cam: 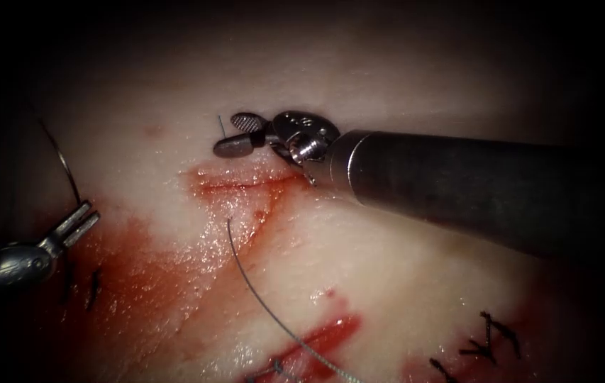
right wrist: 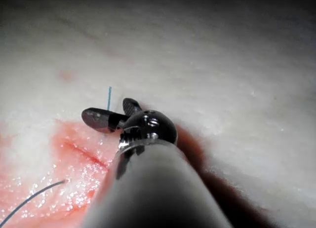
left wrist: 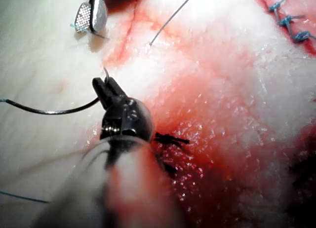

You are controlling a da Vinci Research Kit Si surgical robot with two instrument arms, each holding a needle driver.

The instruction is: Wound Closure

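The right claw sits at the far end of the cut, its jaws parted and holding nothing; a short blue thread end stands up from the tissue just beside the jaw tips, apart from them as far as can be judged. The left claw lies well to the left of the cut, over a patch of red fluid, with its jaws closed on the needle. The grip is near one end of the curve: in the left wrist view a short tip shows past the jaws and the long remainder of the needle arcs away over pale tissue, clear of the surface and not in the tissue. A length of thread runs from a point just near-side of the cut down toward the near edge, lying loose on the tissue. Dark stitches sit at the near right, and further dark stitch ends lie close to the left claw.
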